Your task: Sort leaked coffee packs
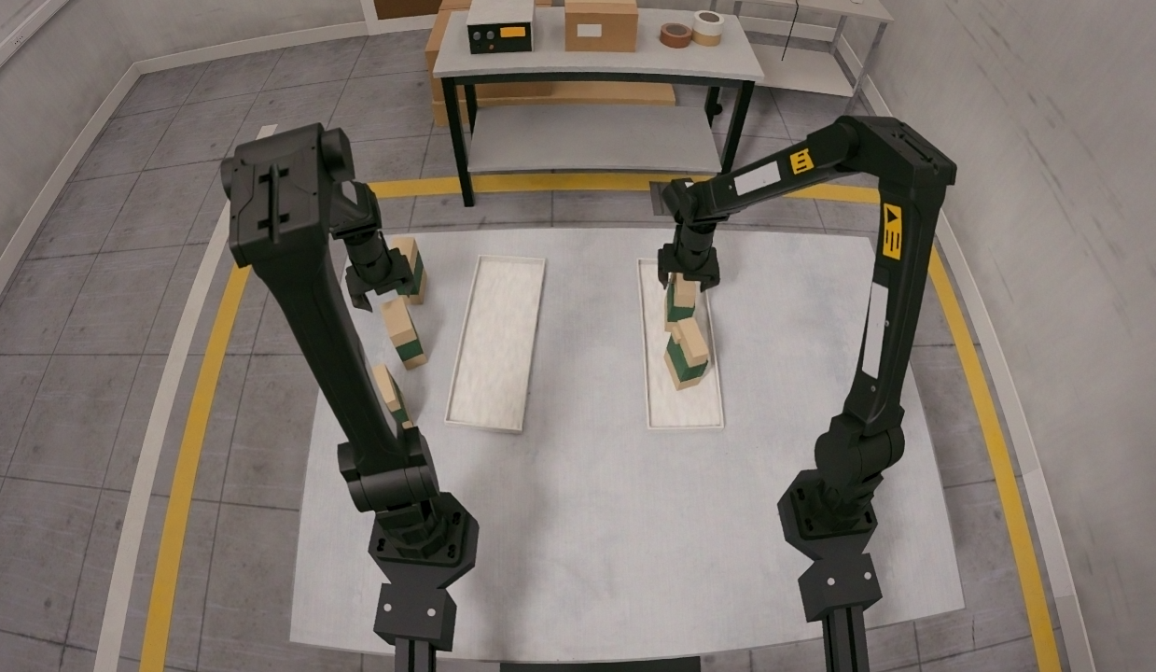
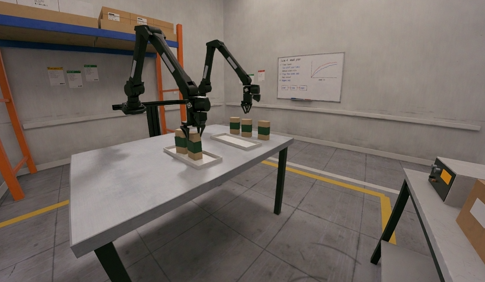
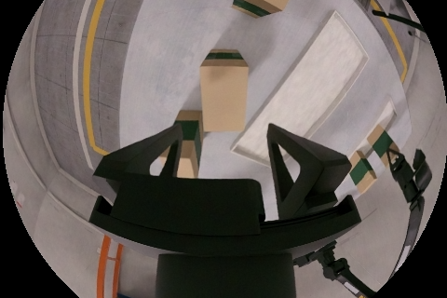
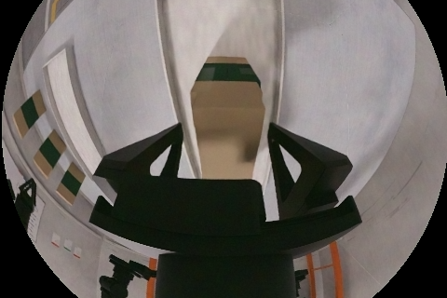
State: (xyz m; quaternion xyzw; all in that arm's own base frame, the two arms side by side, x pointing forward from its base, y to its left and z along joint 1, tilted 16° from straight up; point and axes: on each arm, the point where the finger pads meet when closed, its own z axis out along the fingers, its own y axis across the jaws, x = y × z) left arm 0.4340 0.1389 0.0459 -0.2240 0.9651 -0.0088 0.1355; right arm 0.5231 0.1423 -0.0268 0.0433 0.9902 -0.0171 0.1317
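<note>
A tan pack [image 1: 680,312] [image 2: 195,146] [image 4: 228,132] with a green band stands upright in the right tray [image 1: 718,409] [image 4: 282,33]. My right gripper [image 1: 689,284] [image 2: 193,136] [image 4: 225,127] is open, its fingers either side of the pack's top, with gaps showing. A second pack [image 1: 689,370] [image 2: 181,141] stands turned in the same tray, close by. The back pack [image 1: 418,280] [image 2: 264,130], middle pack [image 1: 400,324] [image 2: 246,127] [image 3: 224,98] and front pack [image 1: 386,388] [image 2: 234,125] stand on the bench at the left. My left gripper [image 1: 385,296] [image 2: 246,111] [image 3: 224,127] is open and empty above them.
The left tray [image 1: 458,359] [image 3: 317,84] is empty, between the left row of packs and the right tray. The left arm [image 1: 327,326] passes close over the front pack in the top view. A side table [image 1: 598,63] with boxes stands beyond the bench.
</note>
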